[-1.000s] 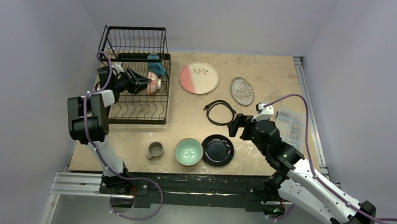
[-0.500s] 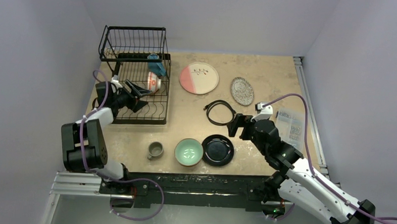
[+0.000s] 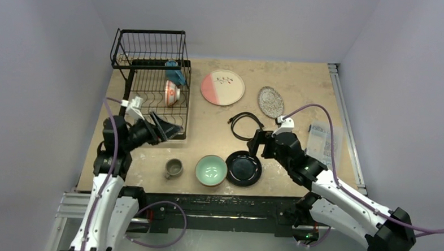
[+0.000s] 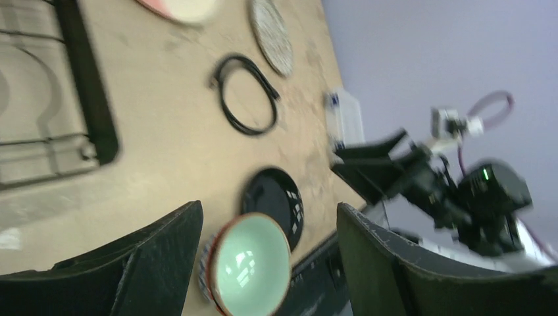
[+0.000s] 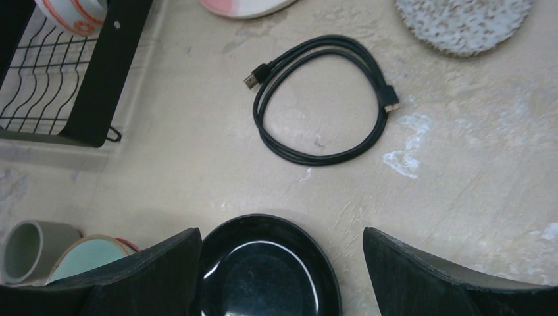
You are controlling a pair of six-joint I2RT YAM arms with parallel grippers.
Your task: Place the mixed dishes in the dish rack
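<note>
The black wire dish rack (image 3: pixel 148 82) stands at the far left and holds the red-patterned bowl (image 3: pixel 172 93) and the blue-handled mug (image 3: pixel 175 73). My left gripper (image 3: pixel 171 127) is open and empty above the rack's near right corner; its view shows the mint-green bowl (image 4: pixel 253 263) between the fingers. My right gripper (image 3: pixel 254 145) is open and empty just beyond the black plate (image 3: pixel 243 168), which lies below it in its own view (image 5: pixel 266 270). The mint-green bowl (image 3: pixel 211 170) and grey cup (image 3: pixel 174 168) sit near the front edge. The pink-and-white plate (image 3: pixel 222 87) and speckled plate (image 3: pixel 270 101) lie farther back.
A black coiled cable (image 3: pixel 247 126) lies between the plates, just beyond my right gripper. A clear parts box (image 3: pixel 324 138) sits at the right edge. Walls close in on the left, back and right.
My left gripper has pulled out of the rack and swung toward the near right, empty; the red-patterned bowl stays in the rack. My right gripper has shifted slightly left toward the black plate.
</note>
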